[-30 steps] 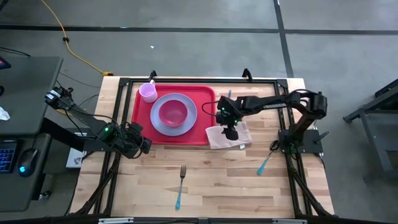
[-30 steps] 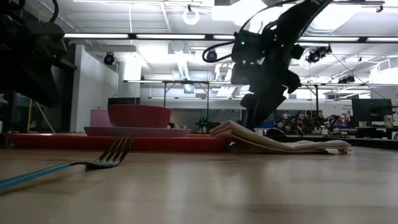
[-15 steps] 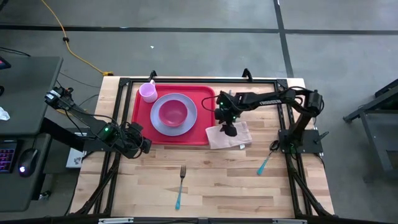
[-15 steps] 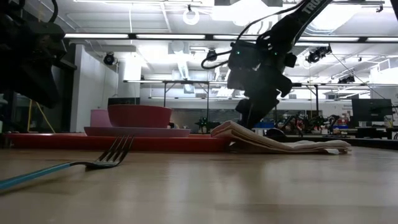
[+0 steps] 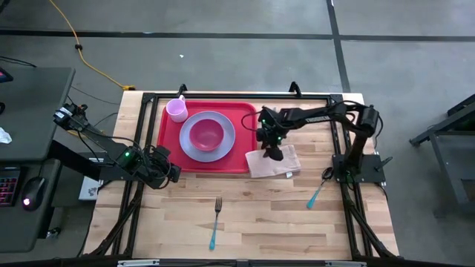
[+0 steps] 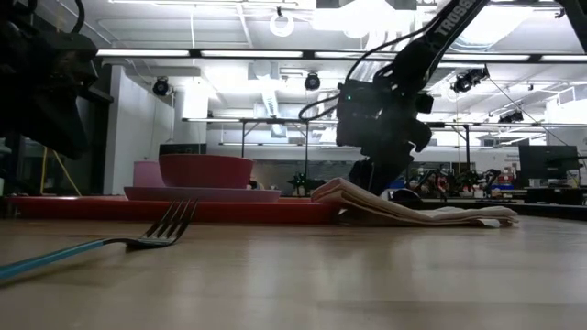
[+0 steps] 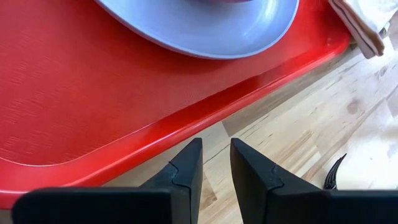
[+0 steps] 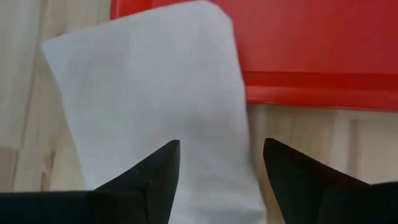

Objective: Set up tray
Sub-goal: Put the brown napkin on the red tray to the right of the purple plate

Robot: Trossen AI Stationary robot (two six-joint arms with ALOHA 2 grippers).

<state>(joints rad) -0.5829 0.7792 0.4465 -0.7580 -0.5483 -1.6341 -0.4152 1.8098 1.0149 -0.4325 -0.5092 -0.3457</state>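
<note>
Red tray [image 5: 169,141] sits at surface's far left, lavender plate [image 5: 223,148] with pink bowl [image 5: 205,134] and cup [image 5: 177,110] on it. Napkin [image 5: 273,162] overlaps tray's right rim; fork [image 5: 215,222] and second utensil [image 5: 318,191] not yet placed. Right hand [image 5: 272,153] spread open over napkin, empty. Left hand [image 7: 211,163] nearly closed, empty, by tray's near rim.

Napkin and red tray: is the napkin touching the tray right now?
Touching. The low view shows the folded napkin with its raised edge propped on the tray rim; the right wrist view shows its corner overlapping the red.
</note>
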